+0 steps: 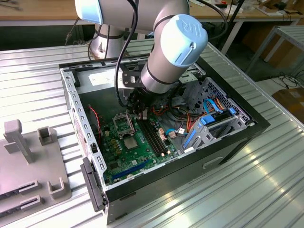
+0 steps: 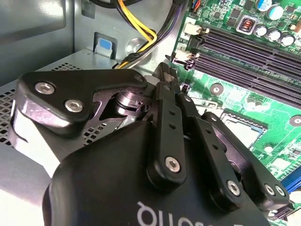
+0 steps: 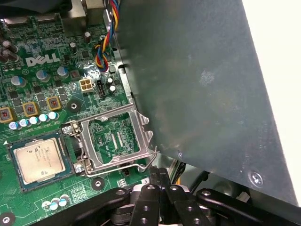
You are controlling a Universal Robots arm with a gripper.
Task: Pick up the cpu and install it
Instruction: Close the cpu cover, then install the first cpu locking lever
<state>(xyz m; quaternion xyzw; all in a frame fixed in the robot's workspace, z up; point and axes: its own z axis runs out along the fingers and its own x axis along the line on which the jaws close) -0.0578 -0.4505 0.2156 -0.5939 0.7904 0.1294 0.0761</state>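
The gripper [image 2: 165, 75] hangs inside an open computer case [image 1: 228, 142], its two black fingers [image 3: 160, 176] pressed together with nothing between them. The cpu [image 3: 39, 157], a small square chip with a silver-grey top, lies flat in its socket on the green motherboard [image 3: 42, 84]; in the first wrist view it sits apart from the closed fingertips, on the other side of the hinged metal socket frame [image 3: 113, 136], which stands swung open with its wire lever [image 3: 141, 165] just by the fingertips. In the exterior view the cpu [image 1: 131, 141] shows as a pale square nearer the camera than the open frame [image 1: 124, 124], while the arm's wrist [image 1: 166, 52] comes down just beyond them. Long black memory slots [image 2: 254, 52] run across the board beside the socket, and bundles of yellow, black and coloured cables [image 2: 141, 33] trail along the grey inner wall of the case. Blue drive brackets [image 1: 209, 124] fill the case toward the exterior view's right. The case rests on a ribbed metal table [image 1: 237, 190]; on the exterior view's left a grey fixture [image 1: 33, 161] with upright posts stands on the same table. Far behind are wooden benches [image 1: 38, 9] and a dark floor.
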